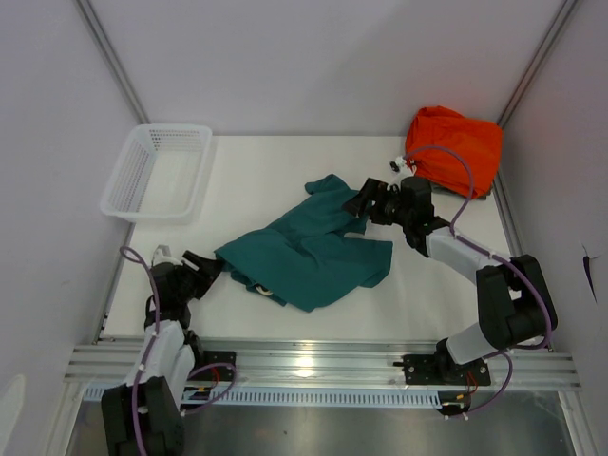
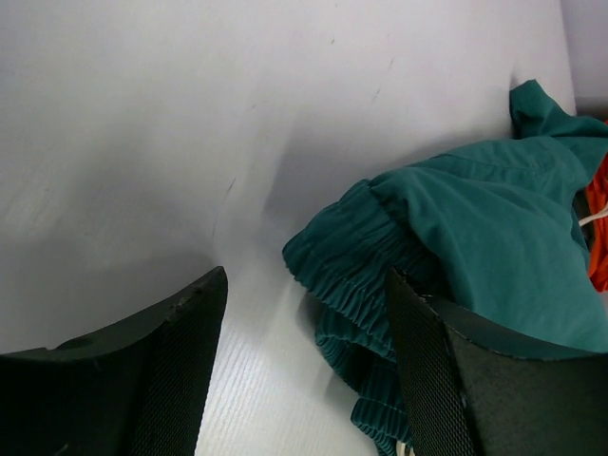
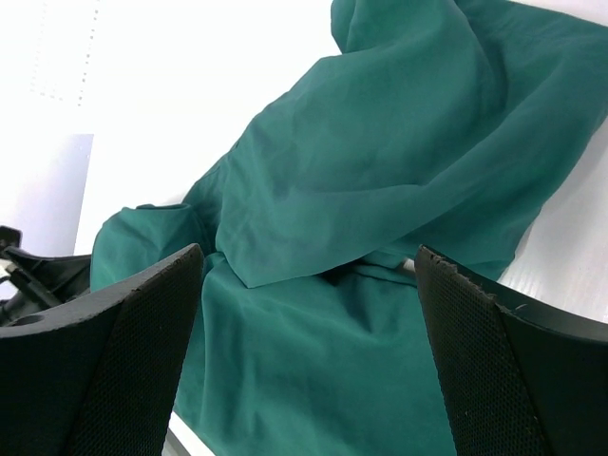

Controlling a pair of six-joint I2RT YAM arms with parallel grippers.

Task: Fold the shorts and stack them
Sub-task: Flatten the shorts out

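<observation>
Near-left corner of worktop [image 1: 427,294]: L gripper [image 1: 213,265] [image 2: 306,285] low over the surface, released, jaws partly open, nothing clamped. Just to its right, elastic waistband end of shorts [image 1: 313,252] [image 2: 494,218] [image 3: 380,161]. Gathered edge touching or just beside one finger [image 2: 494,399] in wrist view; can't tell which. Bare white surface under rest of the gap. Bit of cream drawstring [image 1: 265,292] poking out at near edge of the fabric.

Mid-worktop: shorts crumpled, unfolded, lying diag. from near-left toward far-right. One flap of cloth lapped over another, a peak of fabric pointing to the far edge.

Past that, toward far-right: R gripper [image 1: 359,203] [image 3: 309,256], likewise released, jaws wide apart, at far-right end of shorts. Teal fabric filling the gap in wrist view, no pinch visible; contact w/ cloth unclear.

Far-right corner: orange garment [image 1: 456,147], bunched, apart from shorts.

Far-left corner: white mesh basket [image 1: 114,185], well apart from shorts.
</observation>
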